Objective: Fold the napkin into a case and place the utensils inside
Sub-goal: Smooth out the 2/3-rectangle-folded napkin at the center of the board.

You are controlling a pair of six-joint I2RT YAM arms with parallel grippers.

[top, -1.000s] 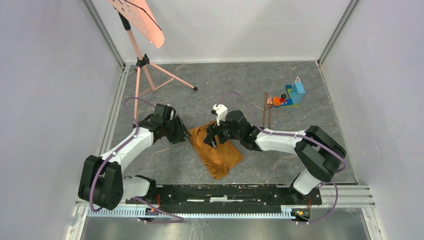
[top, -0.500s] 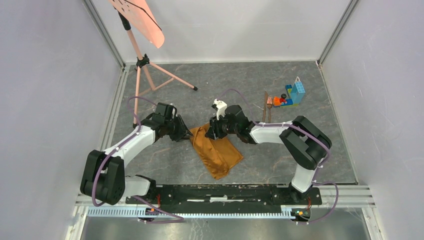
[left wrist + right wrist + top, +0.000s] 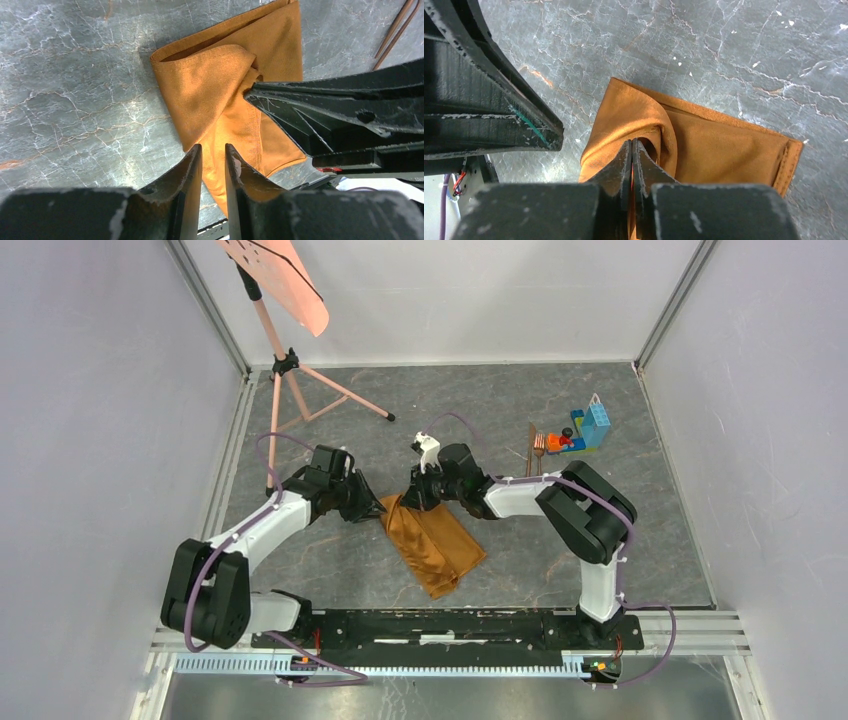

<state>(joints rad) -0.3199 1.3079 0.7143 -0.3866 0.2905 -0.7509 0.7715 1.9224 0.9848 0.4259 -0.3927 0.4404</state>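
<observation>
On table (image 3: 734, 55), napkin (image 3: 724, 155) in right gripper (image 3: 631, 147)

Tally for your table

You have one napkin (image 3: 435, 545). Two utensils: one fork (image 3: 539, 450), one knife-like stick (image 3: 529, 458). One toy brick pile (image 3: 586, 430). One pink sheet (image 3: 290, 280) on one tripod stand (image 3: 287, 365). Two grippers: left gripper (image 3: 373, 505), right gripper (image 3: 414, 499).
</observation>
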